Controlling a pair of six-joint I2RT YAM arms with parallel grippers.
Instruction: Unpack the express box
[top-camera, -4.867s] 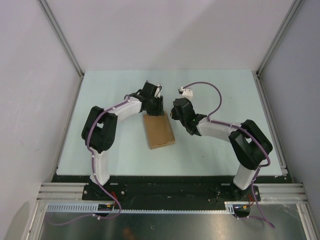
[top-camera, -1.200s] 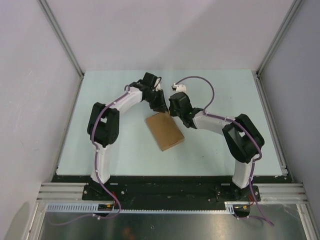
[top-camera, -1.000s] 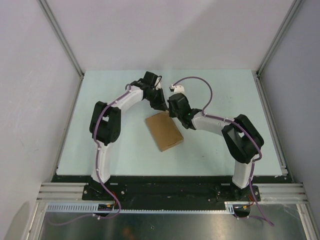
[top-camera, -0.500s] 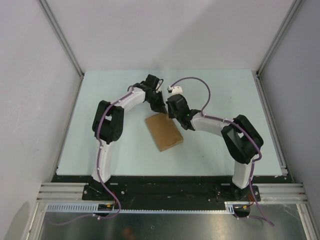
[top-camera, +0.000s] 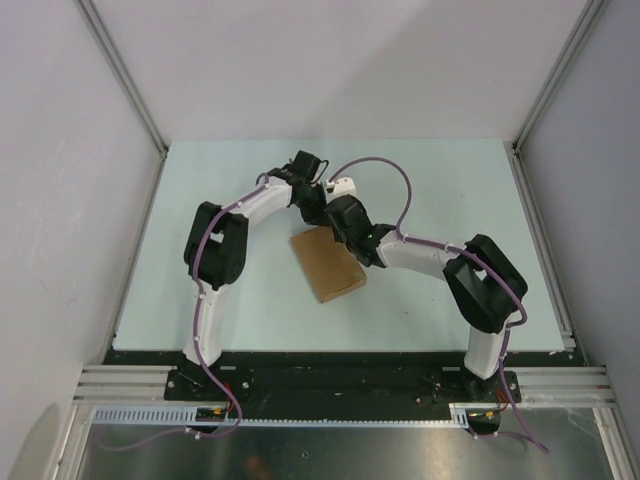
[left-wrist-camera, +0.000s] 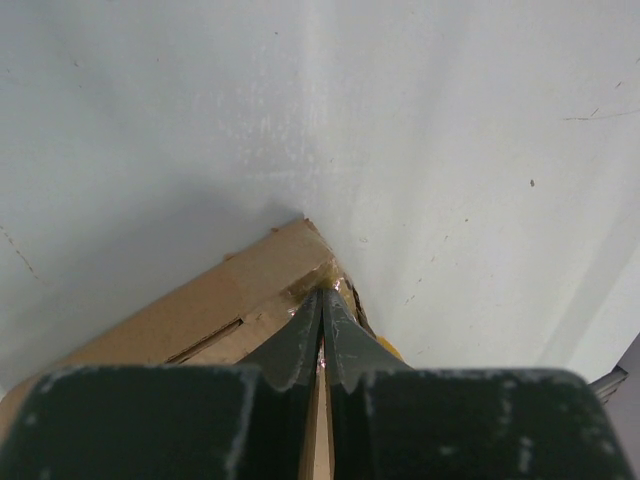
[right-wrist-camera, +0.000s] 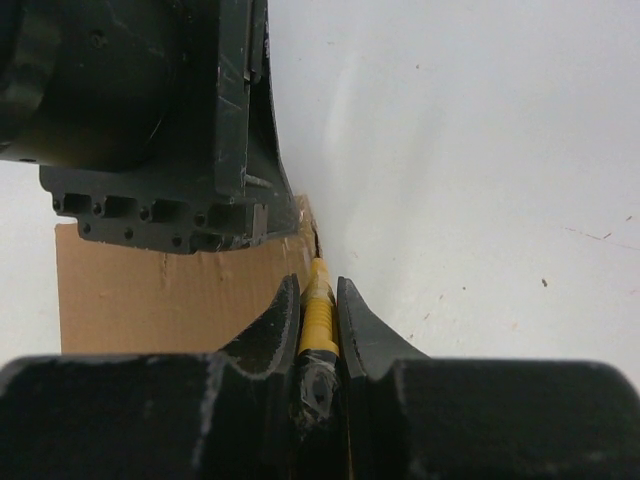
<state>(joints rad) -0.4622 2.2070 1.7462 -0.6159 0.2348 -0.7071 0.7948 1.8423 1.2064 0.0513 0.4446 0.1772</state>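
Flat on the tabletop (top-camera: 450, 180), about in the middle and turned a little askew: the express box (top-camera: 328, 268), lid seemingly down. Probably light and rather stiff, being thin cardboard; easy to push or turn on the smooth surface, easy to dent at an edge. Better not to press on the broad near face. Better to take hold at the thin flap edge of the far corner, and to hold the body down while lifting. At that far corner, left gripper (left-wrist-camera: 322, 300) closed to a pinch on a thin cardboard edge. Just beside it, right gripper (right-wrist-camera: 318, 298) closed on a yellow knife (right-wrist-camera: 317, 318), tip against the same corner.
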